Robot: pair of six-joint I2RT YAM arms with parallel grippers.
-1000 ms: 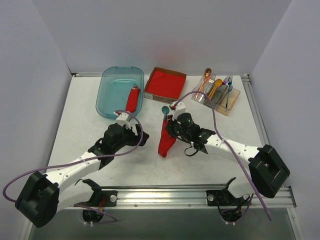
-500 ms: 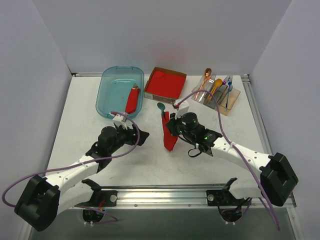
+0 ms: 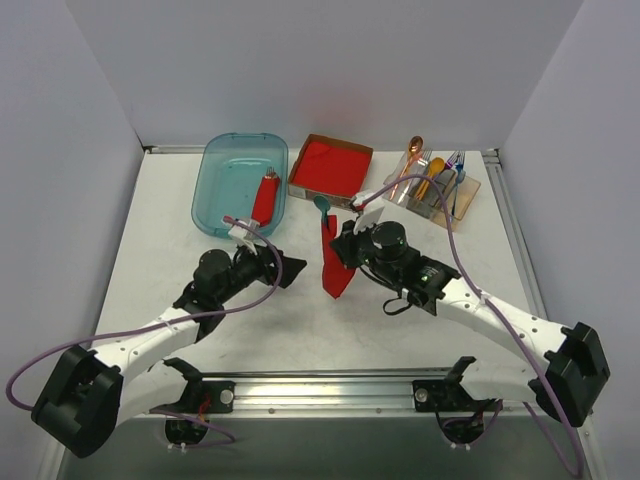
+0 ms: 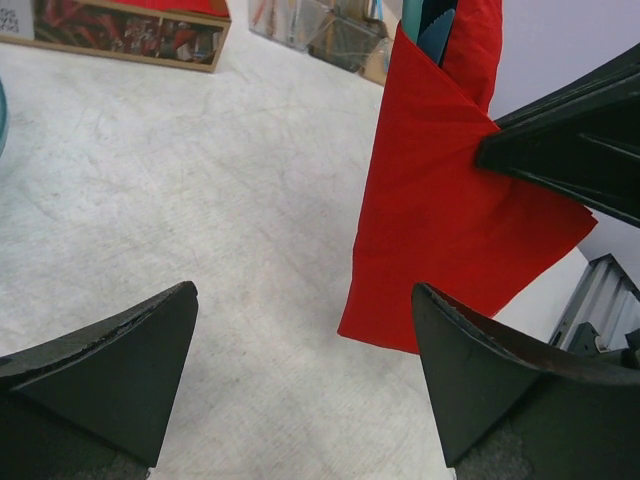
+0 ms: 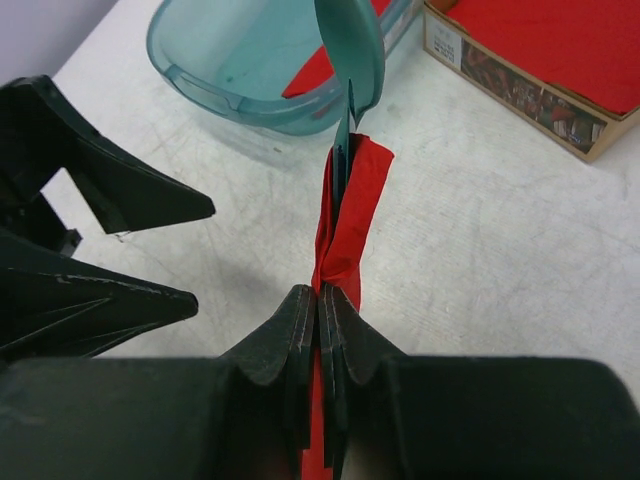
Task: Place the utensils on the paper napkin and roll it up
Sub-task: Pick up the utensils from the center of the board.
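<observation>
Right arm has carried the rolled napkin up toward the middle of the frame, and the left arm has risen a little.
Now the right claw (image 3: 347,252) is pinched tight on the red napkin (image 3: 333,268), which is wrapped round the spoon (image 3: 321,206); its teal bowl pokes out the top end, just below the cardboard box (image 3: 330,167). The left claw (image 3: 283,270) gapes wide, holding nothing, just left of the napkin over the desk (image 3: 160,250).

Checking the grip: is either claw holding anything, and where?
The right claw pinches the folded napkin about midway along its length, a spoon poking out one end. The left claw is open, holding nothing.
</observation>
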